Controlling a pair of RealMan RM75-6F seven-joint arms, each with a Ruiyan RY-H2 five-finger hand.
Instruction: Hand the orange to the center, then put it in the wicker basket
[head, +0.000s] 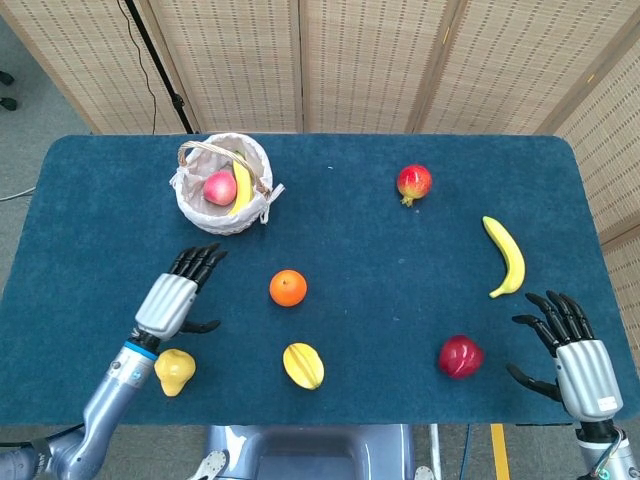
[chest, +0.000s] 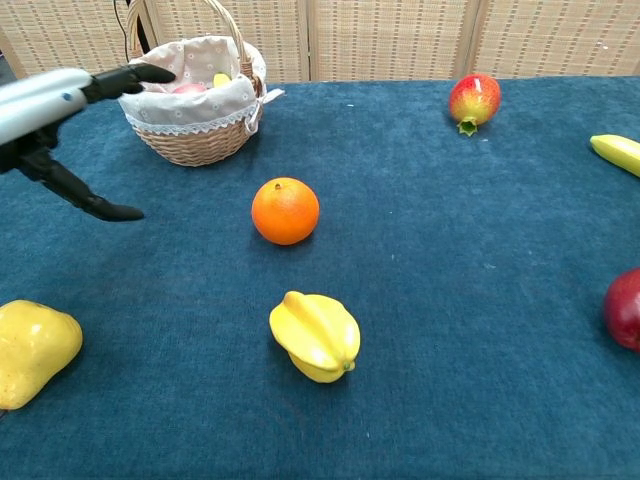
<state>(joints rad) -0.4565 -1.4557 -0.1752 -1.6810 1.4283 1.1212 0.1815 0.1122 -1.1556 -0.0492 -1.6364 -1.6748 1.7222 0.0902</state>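
A blue-covered bench (head: 330, 225) holds scattered fruit. The orange (head: 288, 288) sits alone near the middle, untouched. The left hand (head: 178, 297) hovers just to its left, fingers spread wide and holding nothing, with a yellow pear (head: 174, 371) just below it. The wicker basket (head: 224, 184) stands at the back left, with a pink fruit and a banana inside. The right hand (head: 574, 348) is at the front right edge, fingers also spread and empty, near a dark red apple (head: 460, 356).
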